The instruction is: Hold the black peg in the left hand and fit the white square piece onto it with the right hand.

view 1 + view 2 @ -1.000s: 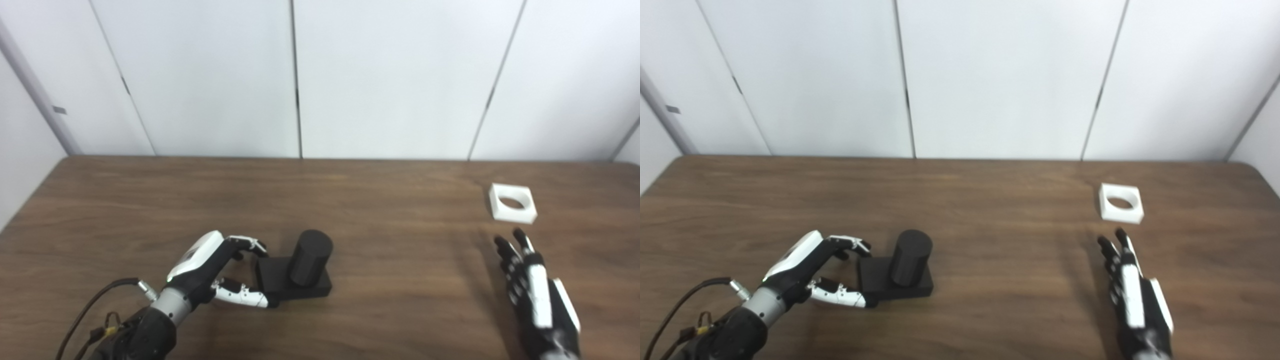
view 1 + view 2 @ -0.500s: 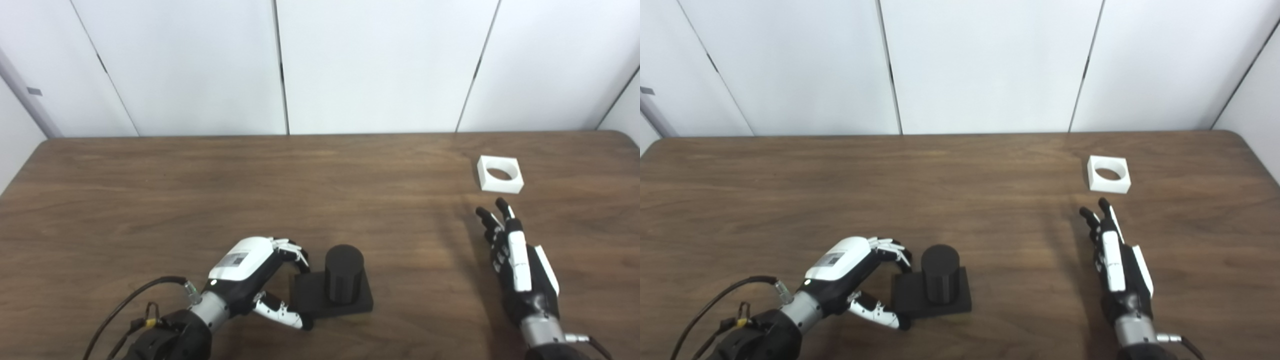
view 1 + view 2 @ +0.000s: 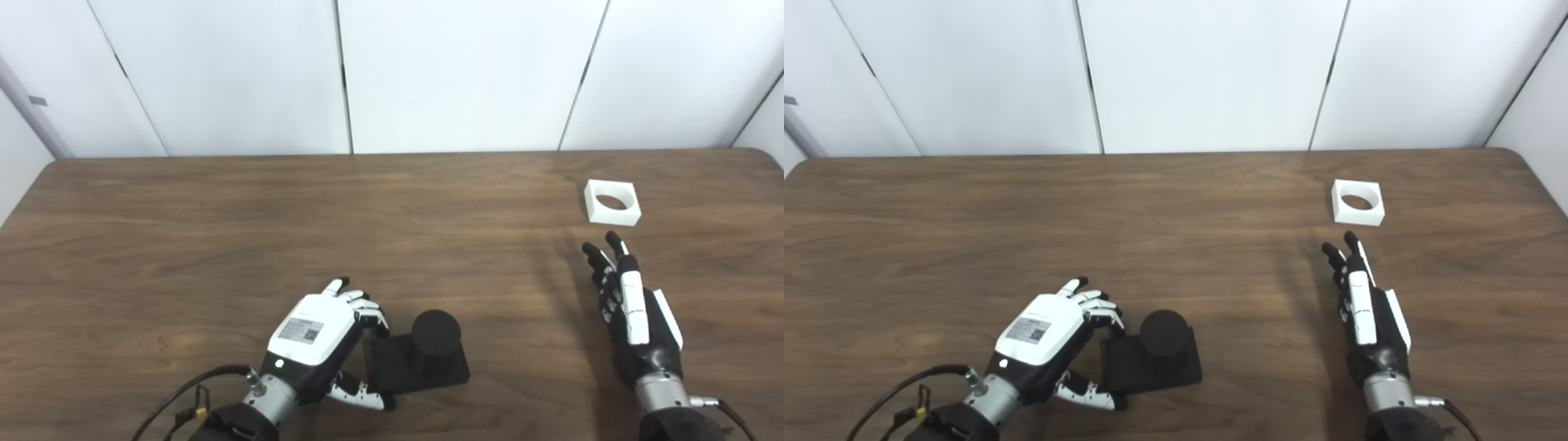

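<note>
The black peg (image 3: 435, 340), a short cylinder on a flat square base, rests on the table near the front, a little left of centre. My left hand (image 3: 318, 343) lies just left of it, fingers curled over the base's far left corner and thumb along its near edge; whether it grips is unclear. The white square piece (image 3: 612, 201) with a round hole lies flat at the far right. My right hand (image 3: 631, 306) is stretched out flat and open, its fingertips a short way before the piece, not touching it.
The brown wooden table (image 3: 245, 245) spreads wide; its far edge meets white wall panels. A black cable (image 3: 184, 398) trails from my left wrist at the bottom left. The table's far edge (image 3: 1543, 196) runs close behind the white piece.
The camera has tilted down and shifted. My left hand has rolled palm-down and moved right and nearer the front together with the peg. My right hand has hardly moved.
</note>
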Available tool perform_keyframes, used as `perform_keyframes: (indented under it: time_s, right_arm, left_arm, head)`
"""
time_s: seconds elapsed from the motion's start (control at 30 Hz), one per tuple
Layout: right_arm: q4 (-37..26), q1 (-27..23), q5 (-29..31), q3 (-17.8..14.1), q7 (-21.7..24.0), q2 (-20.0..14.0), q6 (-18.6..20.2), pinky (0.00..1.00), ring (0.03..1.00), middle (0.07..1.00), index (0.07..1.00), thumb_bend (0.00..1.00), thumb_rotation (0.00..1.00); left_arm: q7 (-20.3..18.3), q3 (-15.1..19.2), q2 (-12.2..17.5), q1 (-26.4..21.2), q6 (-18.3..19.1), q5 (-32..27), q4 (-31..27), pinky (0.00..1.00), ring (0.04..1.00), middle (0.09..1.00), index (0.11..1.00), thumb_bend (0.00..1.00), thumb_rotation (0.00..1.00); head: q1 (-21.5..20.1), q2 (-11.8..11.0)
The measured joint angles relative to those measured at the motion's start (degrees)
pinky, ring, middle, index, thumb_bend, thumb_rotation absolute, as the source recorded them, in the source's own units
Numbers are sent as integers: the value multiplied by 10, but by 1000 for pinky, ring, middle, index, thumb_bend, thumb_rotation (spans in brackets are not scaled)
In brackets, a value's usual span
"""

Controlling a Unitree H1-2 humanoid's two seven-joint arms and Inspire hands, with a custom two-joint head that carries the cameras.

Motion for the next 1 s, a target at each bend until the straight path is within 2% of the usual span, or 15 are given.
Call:
perform_keyframes:
  time_s: [0.3, 0.4, 0.7, 0.9, 1.0]
  right_arm:
    - [-1, 0, 5, 1, 0, 0, 2, 1000, 974, 915, 1000, 552, 1000]
    - [-1, 0, 5, 1, 0, 0, 2, 1000, 975, 924, 1000, 553, 1000]
    - [-7, 0, 6, 2, -3, 1, 12, 1000, 969, 915, 1000, 548, 1000]
    - [-7, 0, 3, 3, -3, 1, 11, 1000, 967, 913, 1000, 544, 1000]
    - [-7, 0, 4, 2, -3, 1, 11, 1000, 966, 915, 1000, 550, 1000]
  left_arm:
    - [-8, 7, -10, 8, -2, 6, -2, 967, 873, 785, 487, 516, 51]
    - [-15, 15, -10, 11, -3, -13, -1, 965, 876, 790, 487, 515, 50]
    - [-49, 30, -5, -2, -13, -82, 8, 966, 885, 810, 489, 512, 49]
    - [-60, 33, 4, -12, -23, -96, 14, 939, 869, 799, 489, 514, 50]
    - [-60, 34, 5, -16, -26, -96, 18, 941, 869, 795, 489, 514, 50]
  head:
    - [-21, -6]
    - [-47, -11]
    - [-65, -20]
    - [-65, -20]
    - [-85, -32]
